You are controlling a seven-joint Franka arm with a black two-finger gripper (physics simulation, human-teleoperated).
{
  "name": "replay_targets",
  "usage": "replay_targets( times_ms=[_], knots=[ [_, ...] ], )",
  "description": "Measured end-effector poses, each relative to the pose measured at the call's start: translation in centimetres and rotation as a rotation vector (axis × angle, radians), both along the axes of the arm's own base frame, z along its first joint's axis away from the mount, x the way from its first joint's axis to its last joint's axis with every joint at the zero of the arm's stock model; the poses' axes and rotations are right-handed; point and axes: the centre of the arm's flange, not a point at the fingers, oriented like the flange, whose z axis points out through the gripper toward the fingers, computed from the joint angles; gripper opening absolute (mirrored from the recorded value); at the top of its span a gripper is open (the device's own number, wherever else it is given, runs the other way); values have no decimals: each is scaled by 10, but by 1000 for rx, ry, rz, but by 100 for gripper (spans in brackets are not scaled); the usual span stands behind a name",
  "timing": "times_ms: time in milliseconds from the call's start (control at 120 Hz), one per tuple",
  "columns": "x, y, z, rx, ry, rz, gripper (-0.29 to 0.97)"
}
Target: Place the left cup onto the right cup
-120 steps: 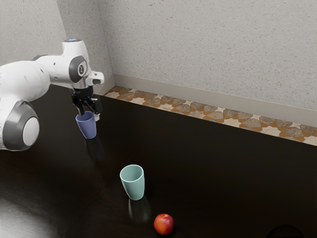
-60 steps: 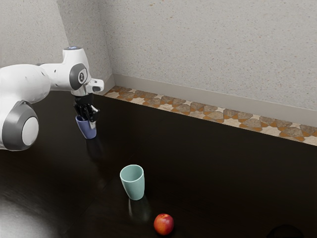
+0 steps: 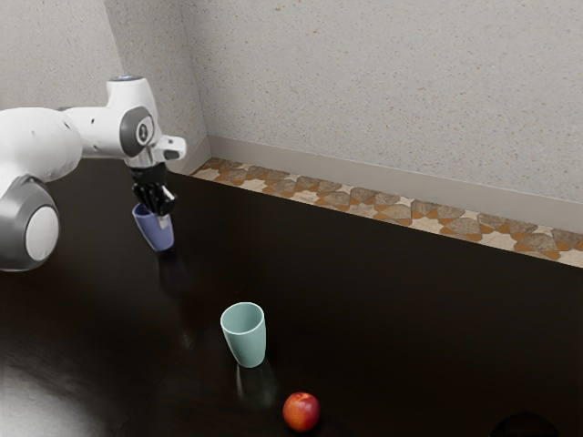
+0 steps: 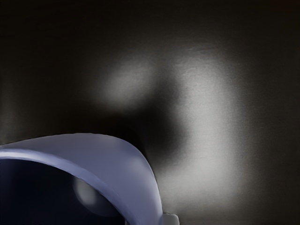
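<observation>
A blue-violet cup hangs slightly tilted at the exterior view's left, its base just above the dark table. My gripper comes down on it from above and is shut on its rim. In the wrist view the same blue cup curves large right under my hand, its dark inside showing. A pale green cup stands upright on the table, nearer the front and to the exterior view's right of the blue one, well apart from my gripper.
A red apple lies near the table's front edge, just right of the green cup. A grey wall and a strip of patterned floor run behind the table. A dark round thing sits at the front right corner.
My hand dropped onto the blue cup's rim, then shifted slightly left and up. The cup now tilts and sits a little higher than before. Green cup and apple have not moved.
</observation>
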Motion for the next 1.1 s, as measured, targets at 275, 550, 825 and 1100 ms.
replay_targets(
  times_ms=[275,550,825,1100],
  knots=[
    [-40,-85,80,-14,-39,-113,-10],
    [-114,-174,128,0,-79,-223,-11],
    [-161,-232,132,13,-86,-265,-11],
    [-178,-303,118,13,-78,-337,-11]
  ],
)
